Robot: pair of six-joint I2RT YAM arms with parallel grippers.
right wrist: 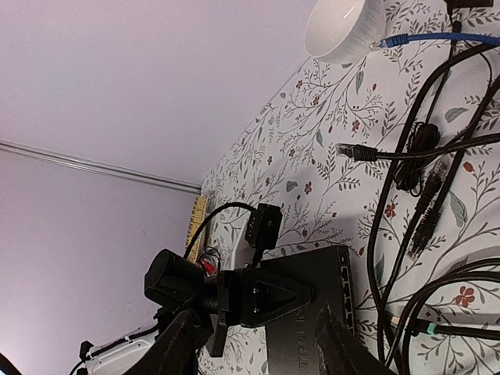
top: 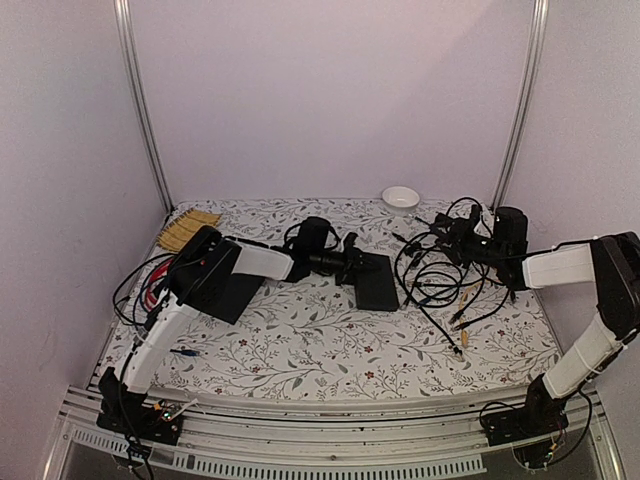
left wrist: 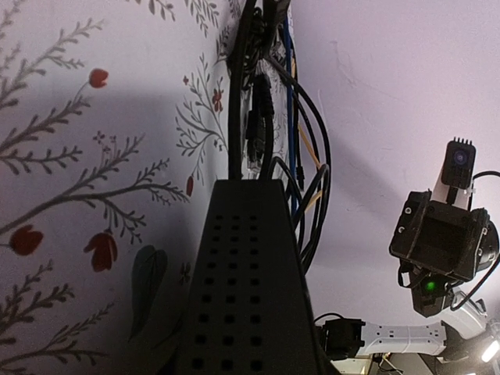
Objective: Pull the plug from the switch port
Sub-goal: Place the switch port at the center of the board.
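Note:
The switch (top: 378, 284) is a flat black box in the middle of the floral table. My left gripper (top: 351, 262) is shut on its left end. In the right wrist view one left finger (right wrist: 291, 293) lies on the switch's top (right wrist: 312, 348), and its socket row (right wrist: 344, 285) faces the cables. In the left wrist view the vented casing (left wrist: 242, 289) fills the bottom, and a black plug (left wrist: 255, 144) meets its far edge. I cannot tell if the plug is seated. My right gripper (top: 463, 238) is open and empty, right of the switch, over the cable tangle; its fingers (right wrist: 181, 344) frame the switch only in the right wrist view.
A tangle of black cables (top: 440, 272) with loose plugs (right wrist: 349, 151) lies right of the switch. A white bowl (top: 401, 197) stands at the back, with a blue cable (right wrist: 437, 37) beside it. A thinner black slab (top: 228, 292), red and black wires (top: 148, 292) and a yellow bundle (top: 188, 230) lie at the left.

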